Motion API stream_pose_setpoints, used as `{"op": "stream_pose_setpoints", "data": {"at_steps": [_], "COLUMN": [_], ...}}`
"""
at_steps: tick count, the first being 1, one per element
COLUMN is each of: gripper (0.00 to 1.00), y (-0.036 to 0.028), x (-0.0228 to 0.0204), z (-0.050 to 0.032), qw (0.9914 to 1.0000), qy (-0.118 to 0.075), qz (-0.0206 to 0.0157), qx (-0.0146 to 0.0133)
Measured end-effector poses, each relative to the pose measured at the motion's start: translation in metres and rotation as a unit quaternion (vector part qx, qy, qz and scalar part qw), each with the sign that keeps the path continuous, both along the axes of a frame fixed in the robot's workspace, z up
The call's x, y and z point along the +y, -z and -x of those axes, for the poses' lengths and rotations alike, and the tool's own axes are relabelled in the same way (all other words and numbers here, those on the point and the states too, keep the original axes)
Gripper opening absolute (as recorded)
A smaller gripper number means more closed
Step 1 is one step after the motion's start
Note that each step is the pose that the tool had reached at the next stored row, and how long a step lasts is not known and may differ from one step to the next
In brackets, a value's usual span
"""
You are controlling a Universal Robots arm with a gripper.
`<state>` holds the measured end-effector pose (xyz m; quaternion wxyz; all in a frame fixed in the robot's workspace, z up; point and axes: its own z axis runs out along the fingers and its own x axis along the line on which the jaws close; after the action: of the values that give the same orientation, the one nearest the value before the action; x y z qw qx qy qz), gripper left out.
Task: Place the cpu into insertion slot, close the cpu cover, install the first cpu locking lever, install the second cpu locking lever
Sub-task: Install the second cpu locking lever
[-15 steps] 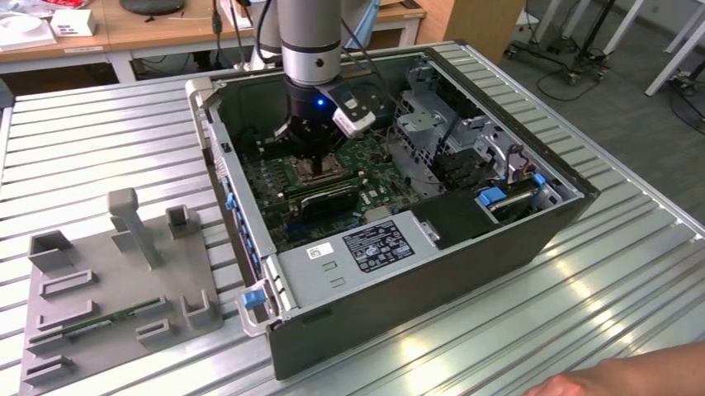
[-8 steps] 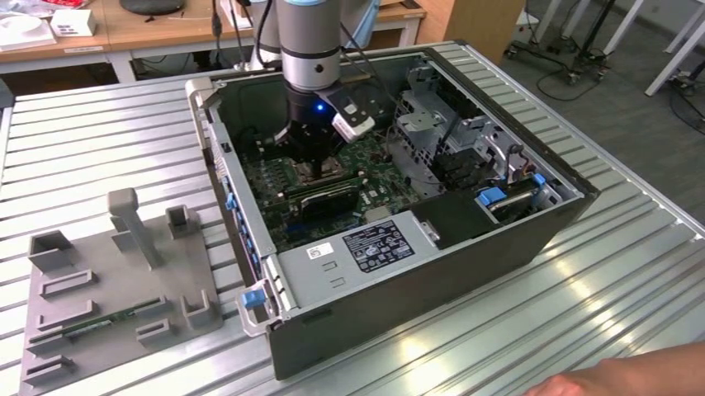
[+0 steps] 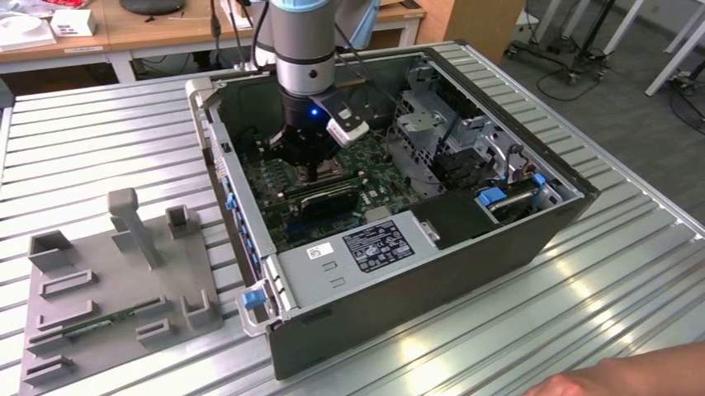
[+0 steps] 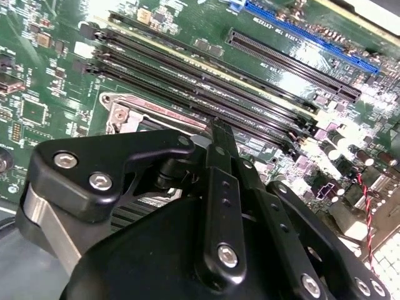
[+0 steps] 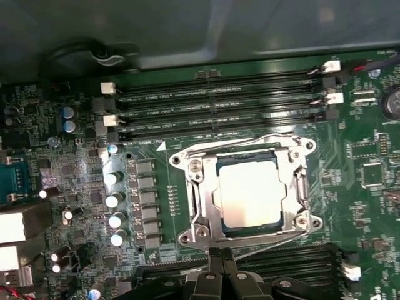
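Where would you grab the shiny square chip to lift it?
Probably by two opposite edges, coming straight down from above. The cpu lies flat with the cpu cover framing it closely, so only its top face shows. That frame would likely need lifting first.

Silver arm, black screw-studded jaws.

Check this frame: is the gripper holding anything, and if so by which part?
Nothing is held. The gripper is shut and empty; the cpu sits in the insertion slot.
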<state>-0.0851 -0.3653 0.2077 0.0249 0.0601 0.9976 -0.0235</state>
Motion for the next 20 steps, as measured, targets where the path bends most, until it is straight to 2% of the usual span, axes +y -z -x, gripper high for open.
{"op": "stream_pose_setpoints", "data": {"at_steps": [6, 10, 14, 20], "gripper": [0.1, 0.1, 0.1, 0.1], "y": [0.0033, 0.0042, 0.0052, 0.0063], "x": [0.0001, 0.0, 0.0, 0.0], "z": [0.0093, 0.0099, 0.0118, 0.0135], "qw": [0.99999, 0.99999, 0.99998, 0.99997], "qy": [0.0, 0.0, 0.0, 0.0], "qz": [-0.0032, -0.0032, -0.0065, -0.0075], "qx": [0.0, 0.0, 0.0, 0.0]}}
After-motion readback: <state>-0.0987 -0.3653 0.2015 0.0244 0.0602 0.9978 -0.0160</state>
